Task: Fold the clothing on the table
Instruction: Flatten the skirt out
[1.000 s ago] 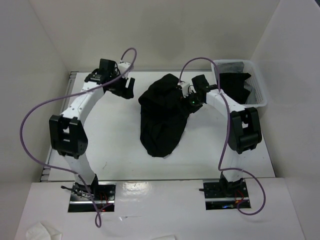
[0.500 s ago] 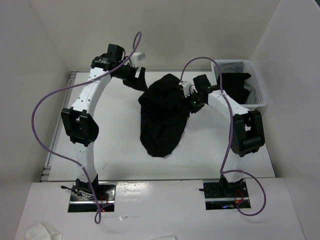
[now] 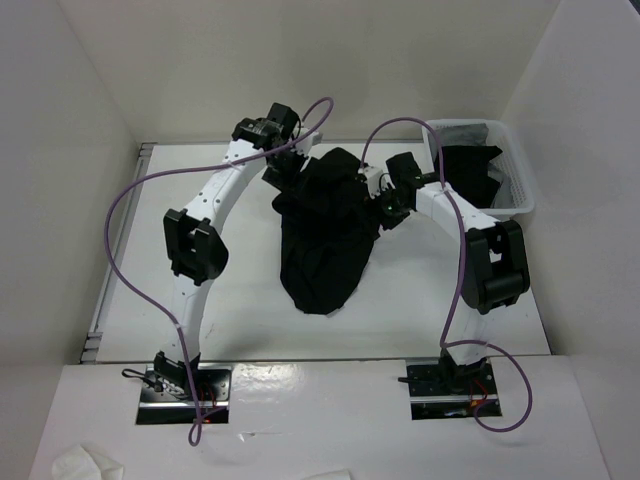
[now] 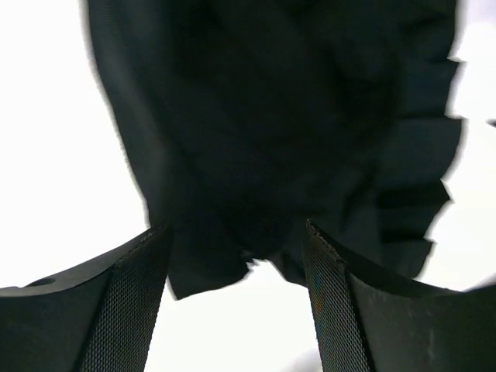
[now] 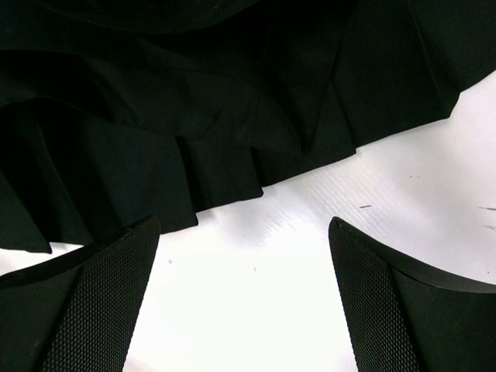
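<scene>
- Spanning most of the overhead view, the table (image 3: 240, 290) is seen as a white top, with both arm bases bolted at its near edge.
- The black garment (image 3: 325, 240) is found crumpled at the middle of the table, bunched toward the far end and narrowing toward the near one. No fold is made yet, so the step in hand is judged to be the first grasp, taken to spread the cloth flat.
- A white bin (image 3: 522, 205) is set at the far right corner, with more dark cloth (image 3: 470, 175) draped in it, apart from the garment on the table.
- The left gripper (image 3: 283, 170) is placed at the garment's far left edge. Its pads (image 4: 132, 310) are spread apart, and a ragged corner of cloth is framed between them, though nothing is pinched.
- The right gripper (image 3: 385, 205) is placed at the garment's far right edge, also spread wide and empty, with bare table seen between its pads (image 5: 101, 302).
- A pleated hem (image 5: 225, 182) is seen just ahead of the right jaws, not yet reached.
- For the next move, each jaw pair would probably need to be lowered onto the cloth edge and pressed shut on it. Care would be needed that only the edge is taken and not a thick bunch of pleats.
</scene>
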Action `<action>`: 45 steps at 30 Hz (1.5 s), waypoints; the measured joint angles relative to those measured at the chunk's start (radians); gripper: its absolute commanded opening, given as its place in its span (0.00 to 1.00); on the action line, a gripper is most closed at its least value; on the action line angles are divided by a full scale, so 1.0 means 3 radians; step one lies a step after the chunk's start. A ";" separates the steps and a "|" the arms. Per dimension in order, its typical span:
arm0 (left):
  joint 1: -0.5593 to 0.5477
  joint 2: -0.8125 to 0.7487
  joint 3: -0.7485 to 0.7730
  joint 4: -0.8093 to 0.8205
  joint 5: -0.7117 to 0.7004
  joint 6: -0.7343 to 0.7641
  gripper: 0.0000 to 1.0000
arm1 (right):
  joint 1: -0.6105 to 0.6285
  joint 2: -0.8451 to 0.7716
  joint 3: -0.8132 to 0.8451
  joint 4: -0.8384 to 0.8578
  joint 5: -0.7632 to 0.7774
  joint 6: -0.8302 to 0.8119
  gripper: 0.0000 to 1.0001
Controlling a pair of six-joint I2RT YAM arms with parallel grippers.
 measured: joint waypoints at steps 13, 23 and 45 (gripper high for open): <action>-0.0106 0.0001 0.0011 0.0053 -0.0666 -0.0117 0.75 | 0.0000 -0.0028 -0.0025 0.0001 0.0000 0.0000 0.93; -0.0206 0.0135 -0.0314 0.0050 -0.0455 -0.0116 0.66 | 0.0000 -0.0029 -0.0029 0.0001 0.0000 0.0000 0.93; -0.0193 0.0069 -0.0425 -0.0010 -0.0164 -0.0080 0.00 | 0.0001 -0.0141 -0.0079 0.0092 -0.0003 0.0022 0.96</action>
